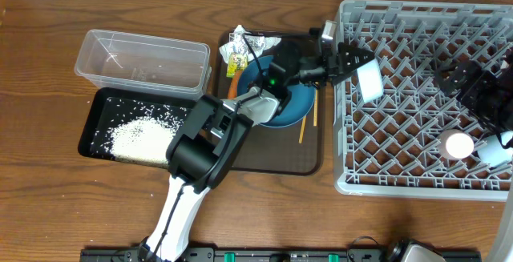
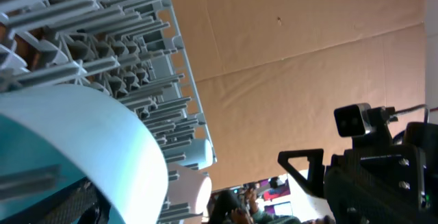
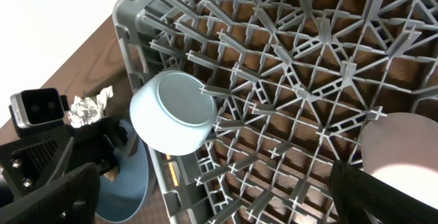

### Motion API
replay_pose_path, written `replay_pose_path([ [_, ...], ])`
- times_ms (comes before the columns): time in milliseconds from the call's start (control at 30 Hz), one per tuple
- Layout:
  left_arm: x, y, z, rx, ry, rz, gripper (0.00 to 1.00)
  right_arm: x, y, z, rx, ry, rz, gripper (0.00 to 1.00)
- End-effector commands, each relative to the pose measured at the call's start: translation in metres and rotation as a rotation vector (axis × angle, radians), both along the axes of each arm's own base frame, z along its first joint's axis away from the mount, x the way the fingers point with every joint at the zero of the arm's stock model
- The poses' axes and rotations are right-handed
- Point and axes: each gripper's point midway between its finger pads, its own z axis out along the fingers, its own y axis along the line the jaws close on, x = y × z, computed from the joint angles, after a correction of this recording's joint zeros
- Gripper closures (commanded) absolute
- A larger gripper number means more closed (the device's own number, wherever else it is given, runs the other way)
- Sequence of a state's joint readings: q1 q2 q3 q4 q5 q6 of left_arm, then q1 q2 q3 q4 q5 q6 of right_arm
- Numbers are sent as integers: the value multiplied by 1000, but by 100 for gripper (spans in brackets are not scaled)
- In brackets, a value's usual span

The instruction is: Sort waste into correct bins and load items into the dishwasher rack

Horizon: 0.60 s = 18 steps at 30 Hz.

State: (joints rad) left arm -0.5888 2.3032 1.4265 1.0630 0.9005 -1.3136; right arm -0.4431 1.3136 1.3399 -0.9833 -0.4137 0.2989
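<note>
My left gripper [image 1: 361, 66] reaches over the left edge of the grey dishwasher rack [image 1: 417, 183] and is open at the pale blue cup [image 1: 369, 80]. The cup fills the lower left of the left wrist view [image 2: 75, 142] and shows in the right wrist view [image 3: 171, 112]. My right gripper [image 1: 466, 82] is open and empty above the rack [image 3: 287, 80], fingers wide apart [image 3: 212, 207]. The pink cup [image 1: 458, 146] stands in the rack. The dark blue plate [image 1: 292, 106], carrot [image 1: 232, 86], crumpled wrapper with yellow packet [image 1: 240, 47] and chopsticks [image 1: 307, 122] lie on the brown serving tray.
The clear tub [image 1: 144, 58] stands at back left. The black tray [image 1: 94, 126] in front of it holds loose white rice [image 1: 140, 142]. The brown serving tray [image 1: 280, 159] lies between the bins and the rack. My left arm [image 1: 204, 146] crosses it.
</note>
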Motion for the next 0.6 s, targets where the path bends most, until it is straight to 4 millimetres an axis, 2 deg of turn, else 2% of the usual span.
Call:
replay_pose_path([
  [0,13,21,22,-12,-113,8,2,0,-2,3,-14,-9,10,1],
  [133,27,46,55,-26,-191,60,2,0,-2,3,-14,-9,10,1],
  [200,33,58,66,0,-214,81,2,0,-2,3,-14,-9,10,1],
  [300,38,76,73,99,-239,114,2,0,-2,3,-14,-8,10,1],
  [433,38,115,62,372,-247,214,2,0,-1,2,-12,-5,10,1],
  [567,24,181,39,800,-270,359,2,0,1,2,-9,-7,18,1],
])
